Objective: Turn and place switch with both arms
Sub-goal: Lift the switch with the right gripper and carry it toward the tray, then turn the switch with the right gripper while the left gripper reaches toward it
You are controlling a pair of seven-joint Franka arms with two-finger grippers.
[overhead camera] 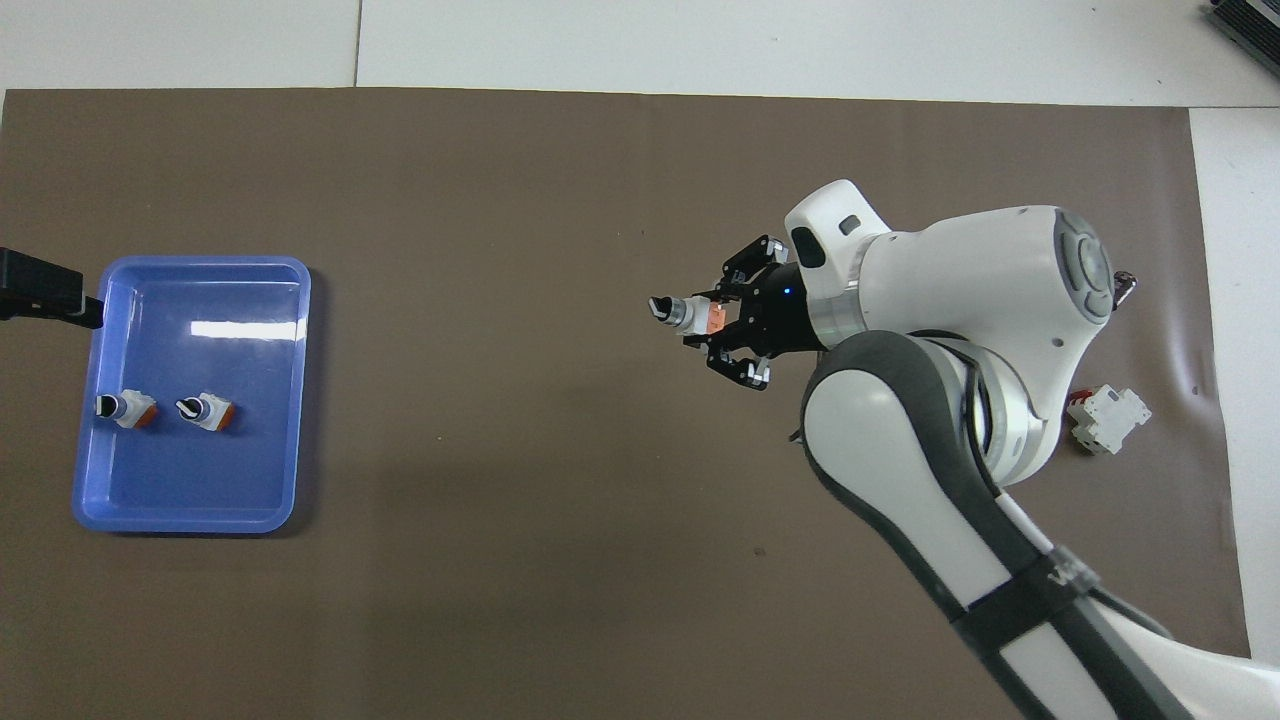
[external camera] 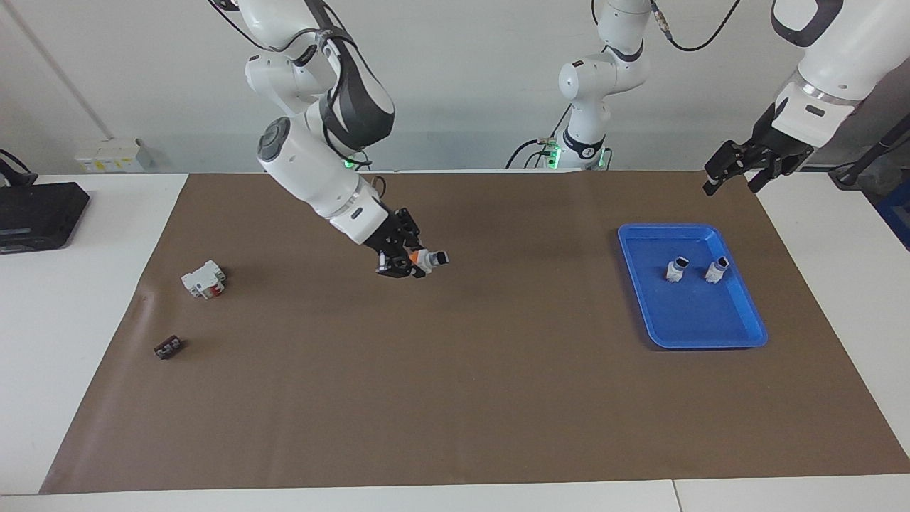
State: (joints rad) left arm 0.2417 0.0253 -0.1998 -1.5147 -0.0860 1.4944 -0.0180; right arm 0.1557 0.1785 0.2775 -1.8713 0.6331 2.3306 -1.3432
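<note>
Three switches: 2 in tray point(external camera: 739, 334), 1 switch point(external camera: 427, 259) clamped in right claw point(external camera: 412, 260); left claw point(external camera: 731, 178) apart.

Two glossy white arms point(external camera: 313, 167) with grey joint caps, black cables, black clawed end effectors.

My right arm point(external camera: 313, 167) reaches out from its base and slants down over the middle of the counter, wrist tilted toward the left arm's end. The right gripper point(external camera: 411, 260) is up in the air with its jaws clamped tight on the switch point(external camera: 429, 259), which pokes out sideways, dark tip leading. My left arm point(external camera: 817, 64) hangs raised at its own end of the counter. The left gripper point(external camera: 739, 174) points down, jaws spread apart and holding nothing.
</note>
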